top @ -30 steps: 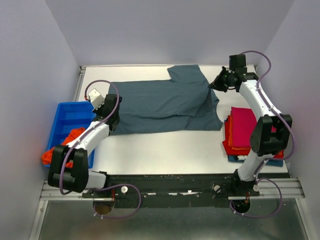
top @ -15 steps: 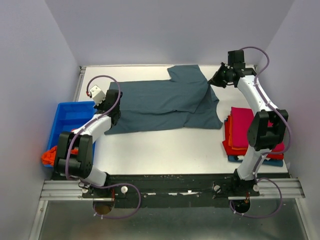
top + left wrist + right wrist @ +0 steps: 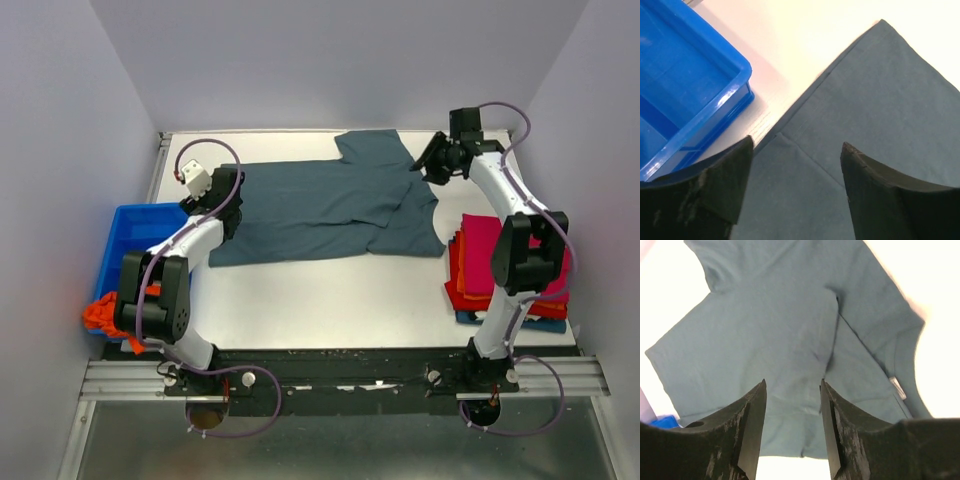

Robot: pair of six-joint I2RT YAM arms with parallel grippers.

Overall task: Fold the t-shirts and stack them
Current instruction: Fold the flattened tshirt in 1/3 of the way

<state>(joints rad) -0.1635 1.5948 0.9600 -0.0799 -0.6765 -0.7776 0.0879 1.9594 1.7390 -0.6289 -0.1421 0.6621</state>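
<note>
A slate grey-blue t-shirt (image 3: 320, 205) lies flat on the white table (image 3: 330, 300), partly folded over itself, one sleeve pointing to the far side. My left gripper (image 3: 230, 195) hovers over its left hem corner, open, with only cloth (image 3: 880, 100) below the gap (image 3: 796, 141). My right gripper (image 3: 425, 165) is at the collar end, open above the shirt (image 3: 770, 330), nothing between its fingers (image 3: 792, 381). A folded magenta-pink t-shirt (image 3: 490, 250) tops a pile with a red one (image 3: 455, 288) at the right. An orange t-shirt (image 3: 100, 312) hangs from the bin's near end.
A rigid blue plastic bin (image 3: 135, 240) stands on the table at the left edge, its corner close to my left fingers (image 3: 685, 90). The folded pile sits near the right arm's elbow. Purple-grey walls close in the far side and both sides.
Both grippers have gone from shut to open and let go of the grey-blue shirt. The left arm has shifted toward the far side; the shirt now lies settled.
</note>
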